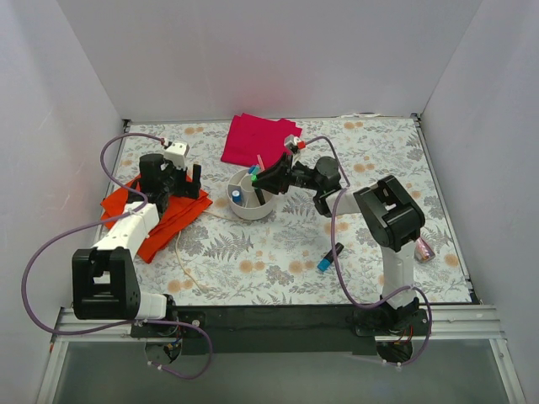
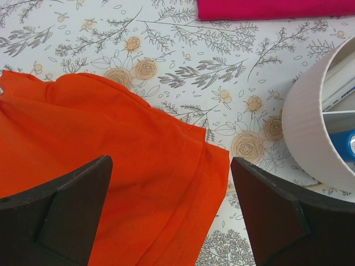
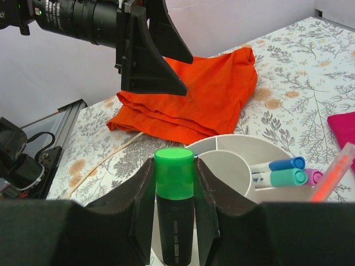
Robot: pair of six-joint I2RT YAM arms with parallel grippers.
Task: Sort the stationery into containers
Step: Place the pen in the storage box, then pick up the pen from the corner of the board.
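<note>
Right gripper was clamped on the black marker with green cap, upright over the round white compartmented plastic dish. Left gripper was spread wide, empty, above the orange folded cloth

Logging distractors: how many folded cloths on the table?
2: a folded orange cloth beneath the left gripper, a folded magenta cloth behind the round white plastic dish.

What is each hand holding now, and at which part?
The right hand grips the green-capped black marker by its cap and upper barrel. The left hand is open, holding nothing.
</note>
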